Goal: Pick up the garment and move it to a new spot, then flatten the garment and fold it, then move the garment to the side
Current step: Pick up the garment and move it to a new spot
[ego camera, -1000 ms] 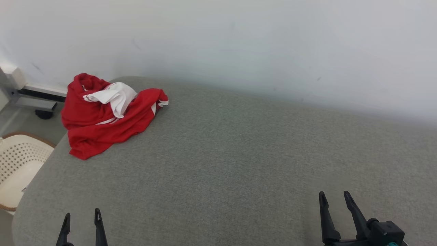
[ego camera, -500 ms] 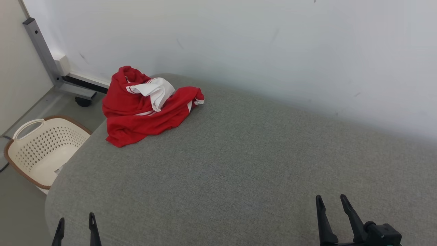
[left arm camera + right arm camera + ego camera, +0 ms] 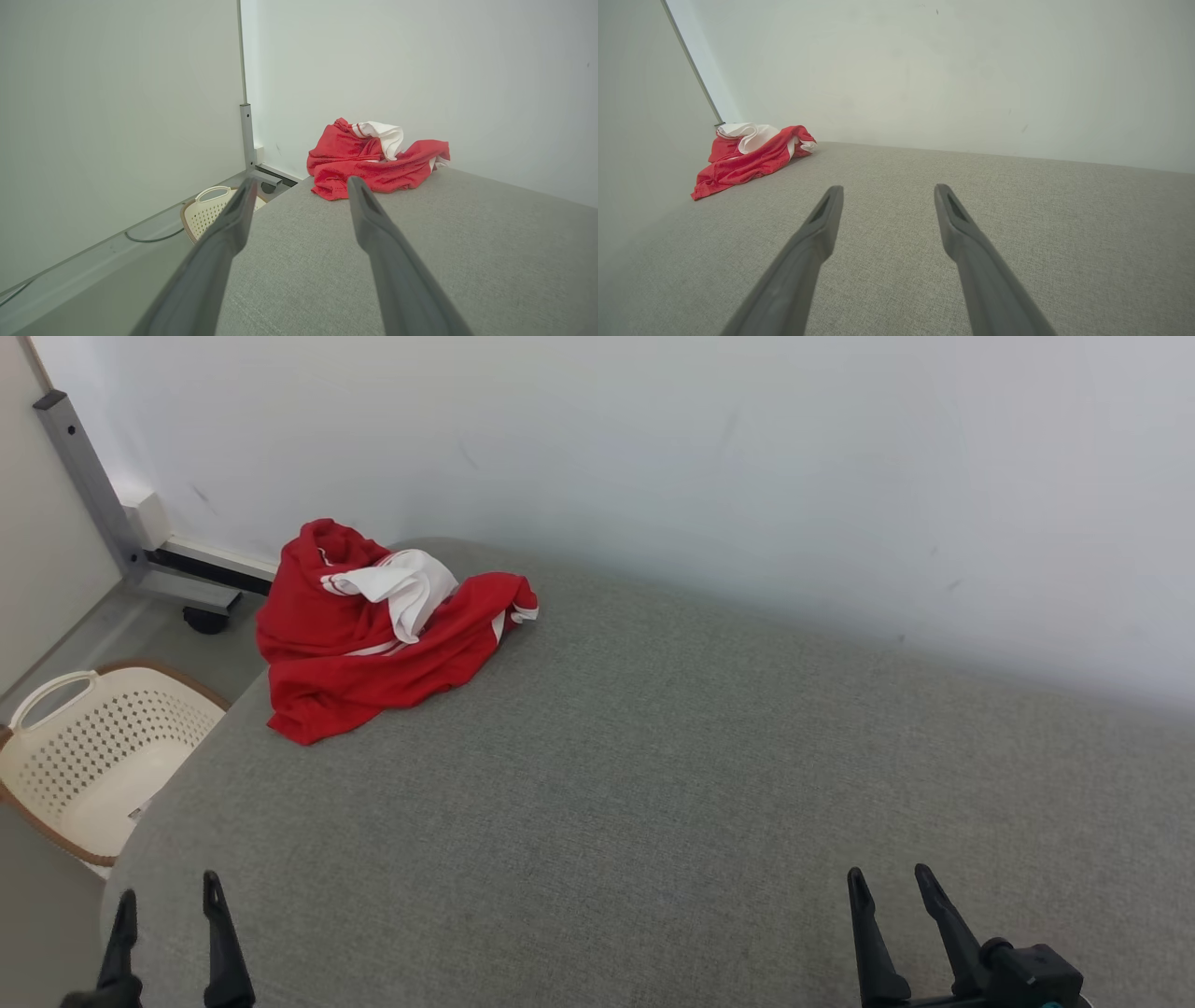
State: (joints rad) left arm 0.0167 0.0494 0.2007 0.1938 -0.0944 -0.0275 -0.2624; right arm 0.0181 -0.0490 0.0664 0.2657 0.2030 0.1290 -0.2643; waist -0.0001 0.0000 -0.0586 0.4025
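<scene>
A crumpled red garment [image 3: 364,644] with white parts lies in a heap at the far left corner of the grey padded surface [image 3: 653,775], close to the wall. It shows ahead of the fingers in the left wrist view [image 3: 373,161] and far off to the left in the right wrist view [image 3: 752,156]. My left gripper [image 3: 166,896] stands open over the near left edge, empty. At the near right, my right gripper [image 3: 887,877] is open too, nothing between its fingers. Both are well short of the garment.
A cream perforated laundry basket [image 3: 84,756] stands on the floor left of the surface, also in the left wrist view [image 3: 205,217]. A grey metal frame on a castor [image 3: 140,560] is behind it. A white wall [image 3: 747,476] runs along the far edge.
The head camera has swung left, bringing the basket and metal frame into view. The garment lies as it did. Both grippers stay open and low.
</scene>
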